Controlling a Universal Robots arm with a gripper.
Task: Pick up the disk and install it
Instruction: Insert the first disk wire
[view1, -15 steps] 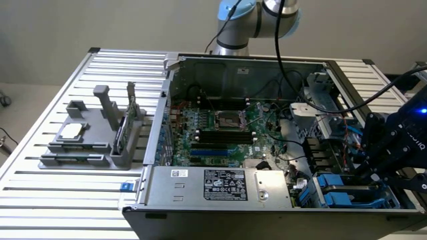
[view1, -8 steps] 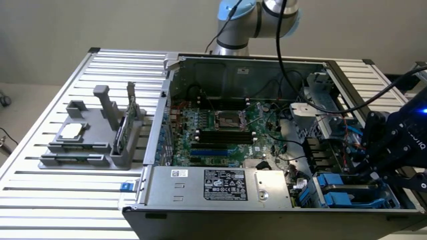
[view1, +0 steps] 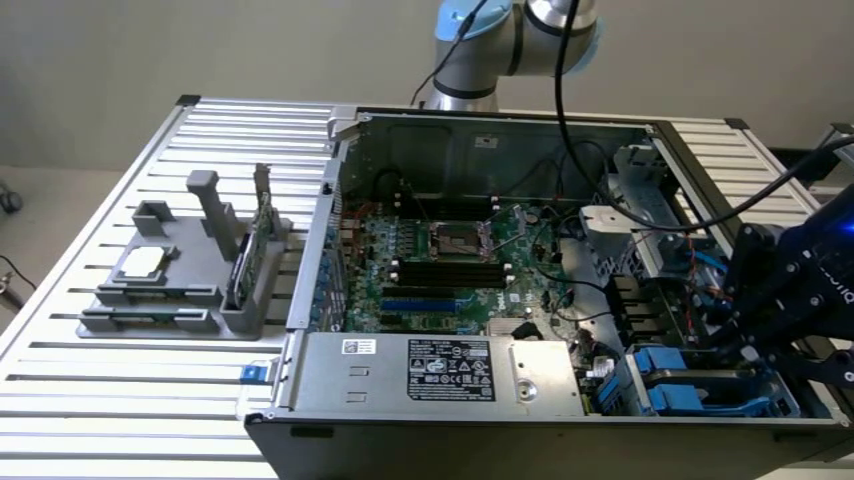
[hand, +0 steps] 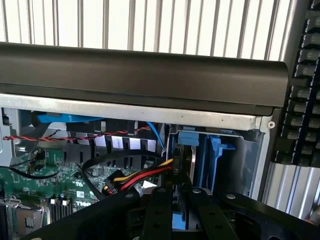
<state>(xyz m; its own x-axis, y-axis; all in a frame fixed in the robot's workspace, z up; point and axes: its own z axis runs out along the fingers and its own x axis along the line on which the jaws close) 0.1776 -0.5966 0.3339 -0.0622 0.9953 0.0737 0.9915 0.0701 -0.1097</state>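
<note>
Where the open computer case (view1: 467, 140) sits on the slatted desk (view1: 80, 420), the exterior view shows the arm (view1: 494, 40) entering at the top of the frame. Its dark gripper (view1: 741, 350) hangs low in the lower right, inside the case's front corner, just above the blue carriers (view1: 667, 372) in the drive bay. The motherboard (view1: 441, 270) fills the middle of the case. A long grey box (view1: 441, 370) with a black-and-white label lies along the lower edge. At the left of the frame, well apart from the case, a grey tray (view1: 147, 300) carries a small silver chip (view1: 140, 262).

In the wrist view, the gripper (hand: 179, 212) stands narrow, its two black fingers (hand: 157, 215) close on a blue piece of the disk (hand: 192, 160). The disk stands on edge in the bay, framed in blue plastic, against the case's grey wall and under its black front bar (hand: 150, 75). A red, yellow and black cable bundle (hand: 145, 175) runs up to the bay just beside it.
</note>
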